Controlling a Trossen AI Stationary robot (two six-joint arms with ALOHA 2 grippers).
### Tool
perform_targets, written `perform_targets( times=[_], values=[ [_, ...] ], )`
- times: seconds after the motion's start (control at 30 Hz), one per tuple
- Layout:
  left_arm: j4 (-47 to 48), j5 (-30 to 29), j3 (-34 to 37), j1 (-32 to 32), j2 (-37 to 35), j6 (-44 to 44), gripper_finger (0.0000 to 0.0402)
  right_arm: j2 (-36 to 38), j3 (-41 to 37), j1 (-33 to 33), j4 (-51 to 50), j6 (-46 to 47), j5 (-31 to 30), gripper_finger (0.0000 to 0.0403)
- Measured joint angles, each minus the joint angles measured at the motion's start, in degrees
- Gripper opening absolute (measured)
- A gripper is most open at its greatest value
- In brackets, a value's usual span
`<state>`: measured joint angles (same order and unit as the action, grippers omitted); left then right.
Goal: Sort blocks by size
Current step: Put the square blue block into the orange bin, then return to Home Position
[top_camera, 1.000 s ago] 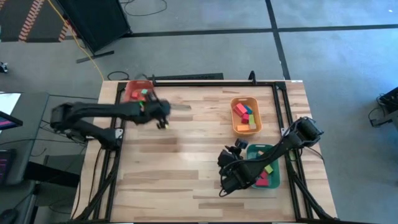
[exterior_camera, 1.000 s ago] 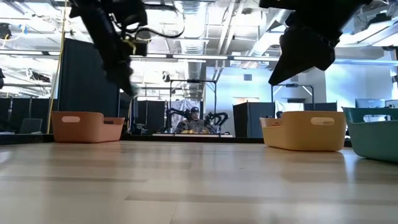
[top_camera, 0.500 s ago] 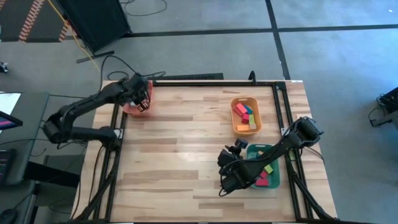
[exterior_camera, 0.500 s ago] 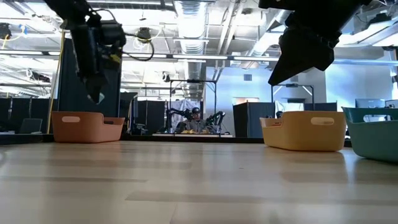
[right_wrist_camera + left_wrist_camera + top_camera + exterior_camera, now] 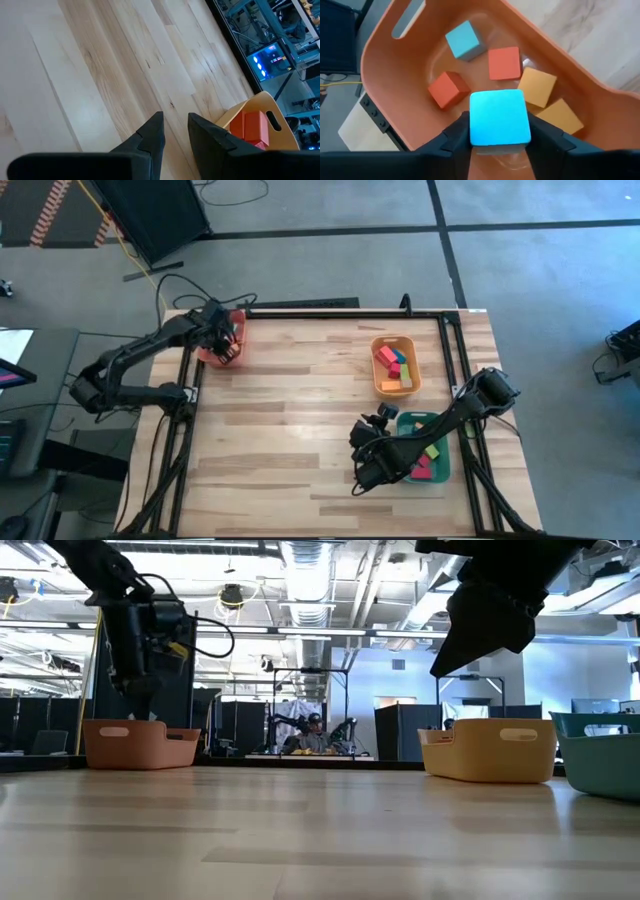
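Left wrist view: left gripper (image 5: 499, 145) fingers (image 5: 457, 137) pinch teal cube (image 5: 499, 117) over red-orange tray (image 5: 385, 90), ready to drop with other small cubes; right gripper (image 5: 175, 131) empty, fingers slightly parted.

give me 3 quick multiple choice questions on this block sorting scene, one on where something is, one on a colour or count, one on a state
1. Where is the left gripper?
A. over the red-orange tray
B. over the green tray
C. over the bare table middle

2. What colour is the block between its fingers?
A. green
B. teal
C. pink

3. How many blocks lie loose in that tray, by the left wrist view?
A. two
B. nine
C. five

Key:
1 A, the high view shows it above the red-orange tray at the table's far left corner.
2 B, the left wrist view shows a teal block between the dark fingers.
3 C, one teal, two red and two orange blocks lie on the tray floor.
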<state>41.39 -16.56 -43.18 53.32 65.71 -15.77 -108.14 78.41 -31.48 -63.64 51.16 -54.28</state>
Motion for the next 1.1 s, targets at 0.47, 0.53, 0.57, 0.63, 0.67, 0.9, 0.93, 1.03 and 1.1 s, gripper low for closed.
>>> perform_targets(
  times=[0.47,0.53,0.57,0.63,0.67,0.9,0.93,1.03,1.1],
  values=[
    [1.76,2.33,-4.02,-1.35,-1.77,1.67,0.0250,1.89,0.04,-0.94,-0.12,-1.54,-3.79,0.0123],
    [1.86,5.09,-4.92,-2.53,-3.77,2.18,0.0251,3.29,0.04,-1.80,-0.11,-3.03,-6.20,0.0123],
    [1.70,6.32,-5.45,-3.30,-4.81,2.68,0.0251,4.22,0.04,-2.20,-0.11,-3.58,-7.13,0.0123],
    [1.29,8.47,-6.30,-5.21,-7.36,3.63,0.0251,6.58,0.04,-2.89,-0.02,-5.05,-7.72,0.0123],
    [1.29,9.41,-6.61,-6.26,-8.76,3.95,0.0251,7.89,0.04,-3.20,0.02,-6.03,-7.74,0.0123],
    [-3.74,17.87,-7.13,-16.71,-20.34,6.80,0.0251,18.58,0.04,-6.33,2.94,-15.54,-7.72,0.0123],
    [-4.45,19.10,-7.13,-18.36,-21.74,7.37,0.0251,20.23,0.04,-6.84,3.62,-17.45,-7.71,0.0123],
    [-6.20,22.64,-7.13,-23.50,-25.22,8.82,0.0251,25.16,0.04,-8.31,6.04,-23.40,-7.30,0.0123],
    [-6.82,24.23,-7.13,-27.04,-26.63,9.70,0.0251,28.48,0.04,-9.21,7.59,-26.77,-5.94,0.0123]
  ],
)
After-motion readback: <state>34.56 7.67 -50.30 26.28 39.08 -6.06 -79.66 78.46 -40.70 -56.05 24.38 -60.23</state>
